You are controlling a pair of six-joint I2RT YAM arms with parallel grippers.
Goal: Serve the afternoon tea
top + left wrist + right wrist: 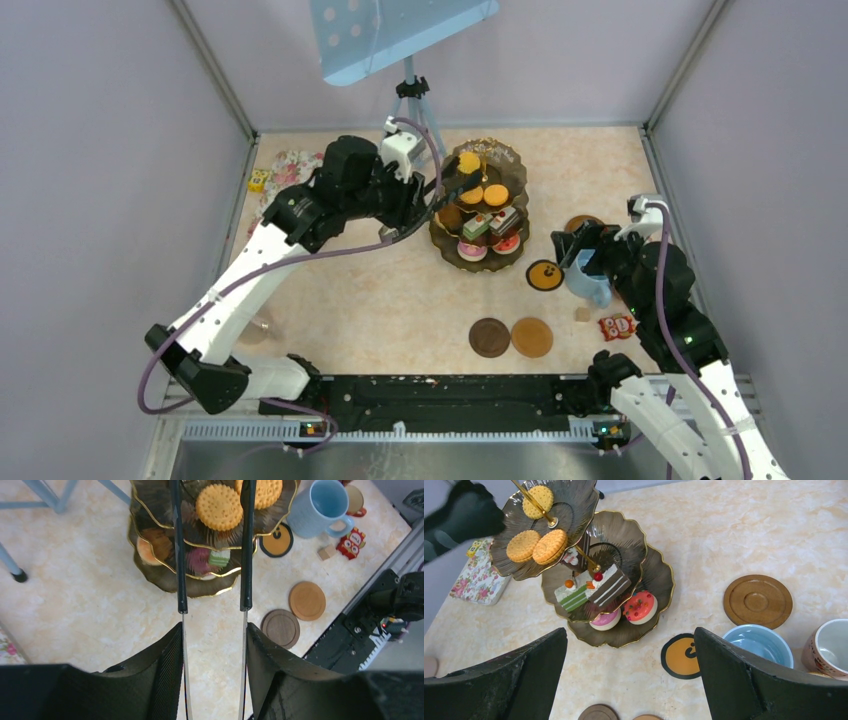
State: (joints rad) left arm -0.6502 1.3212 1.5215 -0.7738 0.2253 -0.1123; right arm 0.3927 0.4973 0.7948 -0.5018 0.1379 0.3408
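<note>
Top external: beige marbled tabletop (pixel 380 300), lilac walls (pixel 100 150), light blue perforated panel (pixel 400 30) on a tripod at the far edge. Centre, toward the far edge, sits the dark three-tier scalloped gold-rimmed stand (pixel 659 582): round orange biscuits (pixel 219 506) on the top tier, layered cake slices (pixel 591 587) mid tier. Left gripper (pixel 214 630) clamps slim black tongs (pixel 179 555) reaching over the top tier. Right gripper (pixel 630 632) gapes wide, empty, by the large light blue mug (pixel 758 642).

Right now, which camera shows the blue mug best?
The left wrist view: the blue mug shows nearly whole, handle and all. The right wrist view catches only its rim, partly hidden. The top view shows it small, partly under the right arm.
</note>
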